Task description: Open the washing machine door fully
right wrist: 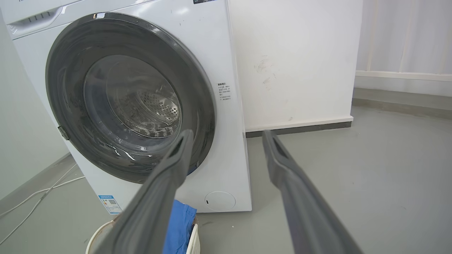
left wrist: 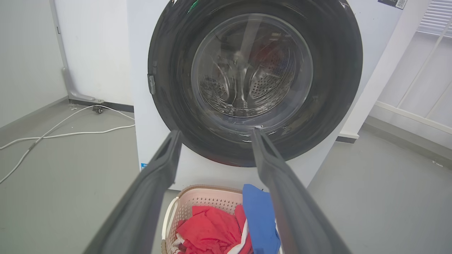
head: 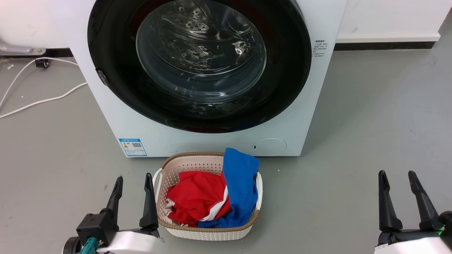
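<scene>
I see the big white boxy front-loading washing machine (head: 212, 143) standing on the grey floor (head: 370, 123). Its large round glossy black washing machine door (head: 199, 61), with the clear glass bowl at centre, lies shut, flush against the front. My left pincer (head: 134, 177) sits low on the left, its two dark fingers spread apart with nothing between them. My right pincer (head: 397, 173) is likewise spread and empty, well apart from the door. Between them, just before the machine, stands a pale woven plastic basket (head: 183, 159) holding a red cloth (head: 197, 197) and a blue cloth (head: 240, 176).
</scene>
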Tool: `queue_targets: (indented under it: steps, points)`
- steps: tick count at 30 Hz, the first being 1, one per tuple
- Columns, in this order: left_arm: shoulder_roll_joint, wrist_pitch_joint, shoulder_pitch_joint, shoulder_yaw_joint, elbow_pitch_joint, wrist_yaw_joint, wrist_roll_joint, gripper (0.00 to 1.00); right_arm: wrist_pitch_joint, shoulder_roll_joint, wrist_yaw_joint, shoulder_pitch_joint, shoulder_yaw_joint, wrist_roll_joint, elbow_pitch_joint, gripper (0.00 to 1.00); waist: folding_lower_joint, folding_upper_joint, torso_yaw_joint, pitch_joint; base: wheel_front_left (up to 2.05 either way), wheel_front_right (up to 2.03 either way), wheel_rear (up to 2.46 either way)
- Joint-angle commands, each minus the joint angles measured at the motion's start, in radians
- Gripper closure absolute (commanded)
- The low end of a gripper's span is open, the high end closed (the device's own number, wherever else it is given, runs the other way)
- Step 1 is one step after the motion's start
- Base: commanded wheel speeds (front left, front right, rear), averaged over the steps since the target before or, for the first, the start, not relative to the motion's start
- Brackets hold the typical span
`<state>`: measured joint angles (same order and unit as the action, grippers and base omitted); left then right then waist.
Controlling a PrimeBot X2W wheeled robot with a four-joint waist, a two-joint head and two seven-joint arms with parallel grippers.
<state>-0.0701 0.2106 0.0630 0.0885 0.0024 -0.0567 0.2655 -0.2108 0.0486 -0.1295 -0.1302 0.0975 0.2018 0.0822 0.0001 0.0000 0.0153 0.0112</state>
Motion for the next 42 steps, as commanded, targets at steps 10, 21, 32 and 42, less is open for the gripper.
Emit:
queue_targets:
  steps: [10, 21, 32, 42]
  points:
    - [0.014, 0.026, 0.026, -0.014, -0.003, 0.021, -0.084, 0.0, -0.028, 0.003, -0.002, -0.027, -0.012, -0.066, 0.03, 0.0, -0.0001, 0.0, 0.002, -0.008, 0.0, 0.0, 0.0]
    - [0.019, 0.048, 0.044, -0.021, 0.005, 0.028, -0.157, 0.0, -0.047, 0.003, -0.002, -0.046, -0.01, -0.112, 0.034, 0.0, -0.0001, 0.0, 0.006, -0.014, 0.0, 0.0, 0.0]
    - [0.02, 0.057, 0.05, -0.019, 0.014, 0.024, -0.17, 0.0, -0.055, 0.003, -0.001, -0.053, -0.012, -0.127, 0.029, 0.0, -0.0001, 0.0, 0.009, -0.01, 0.0, 0.0, 0.0]
    - [0.02, 0.056, 0.05, -0.018, 0.03, 0.021, -0.161, 0.0, -0.055, 0.003, -0.001, -0.052, -0.011, -0.114, 0.018, 0.0, -0.0001, 0.0, 0.008, -0.011, 0.0, 0.0, 0.0]
